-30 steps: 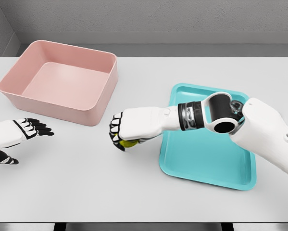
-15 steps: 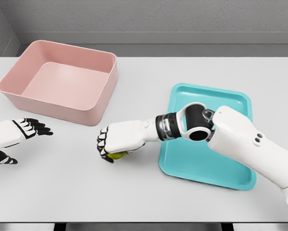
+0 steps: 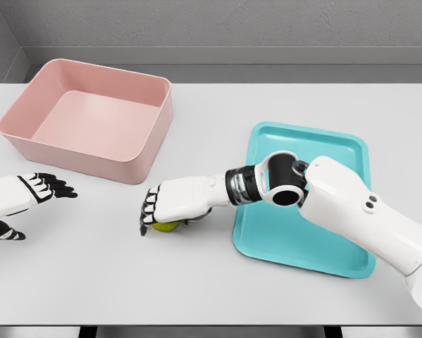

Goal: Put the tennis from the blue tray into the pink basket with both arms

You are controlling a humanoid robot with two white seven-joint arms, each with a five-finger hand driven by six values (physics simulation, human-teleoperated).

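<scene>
A yellow-green tennis ball [image 3: 166, 226] lies on the white table between the pink basket [image 3: 141, 160] and the blue tray [image 3: 316, 243], just left of the tray. My right hand [image 3: 153, 214] reaches across from the tray and hovers right over the ball. Its fingers are stretched out rather than curled around the ball, which peeks out under the palm. My left hand [image 3: 50, 189] rests at the left edge of the table, in front of the basket, open and holding nothing. The basket holds nothing, and I see nothing on the visible part of the tray.
The table's front edge runs along the bottom of the view. A grey wall stands behind the table. My right forearm [image 3: 351, 218] lies over the tray's middle and hides part of it.
My right hand carried the ball leftward off the tray side and lowered it. Its fingers, curled on the ball before, have now straightened. The left hand has stayed put.
</scene>
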